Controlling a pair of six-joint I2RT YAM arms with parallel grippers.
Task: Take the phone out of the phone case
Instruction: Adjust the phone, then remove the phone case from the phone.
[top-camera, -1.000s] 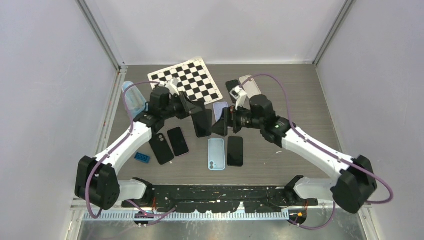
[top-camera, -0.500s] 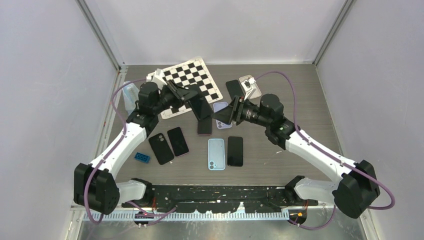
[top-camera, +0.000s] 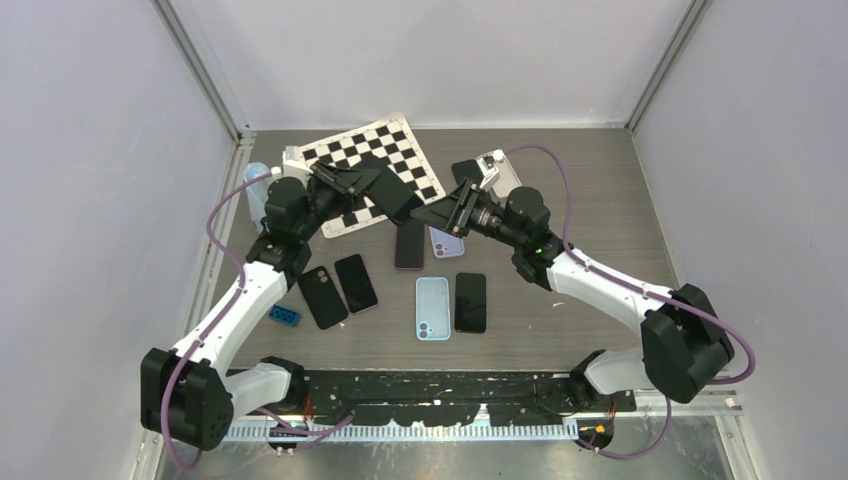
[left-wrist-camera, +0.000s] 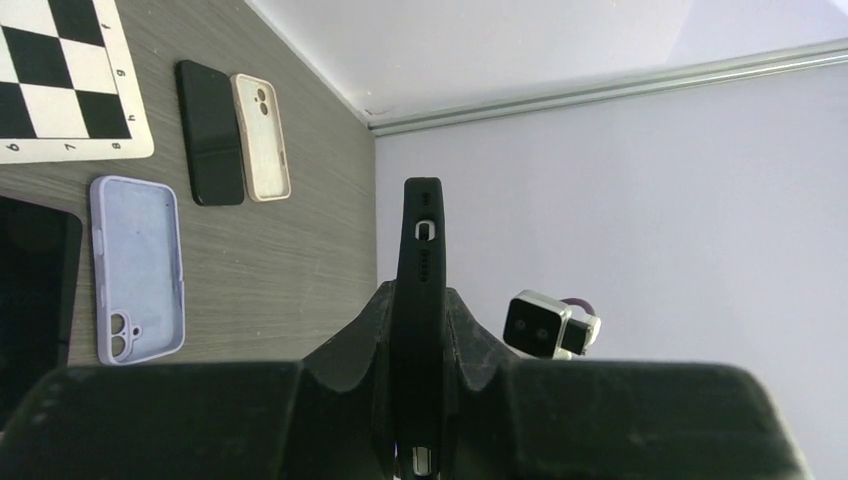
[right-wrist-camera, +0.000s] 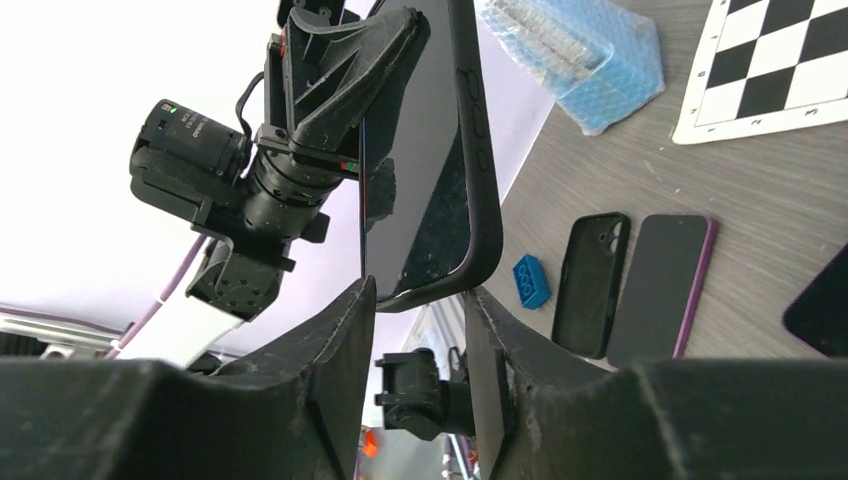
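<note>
One cased phone (right-wrist-camera: 440, 180), likely slick and rigid: left gripper (left-wrist-camera: 420, 292) clamps it; right gripper (right-wrist-camera: 418, 292) straddles its lower end, closure unclear; take hold at its rim

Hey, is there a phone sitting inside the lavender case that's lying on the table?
No, the lavender phone case lies open side up on the table, showing its bare inner lining and an open camera cutout.

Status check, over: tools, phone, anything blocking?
Left tool shut on cased phone, raised off table. Right tool straddles its corner, grip unclear. Nothing blocking.
</note>
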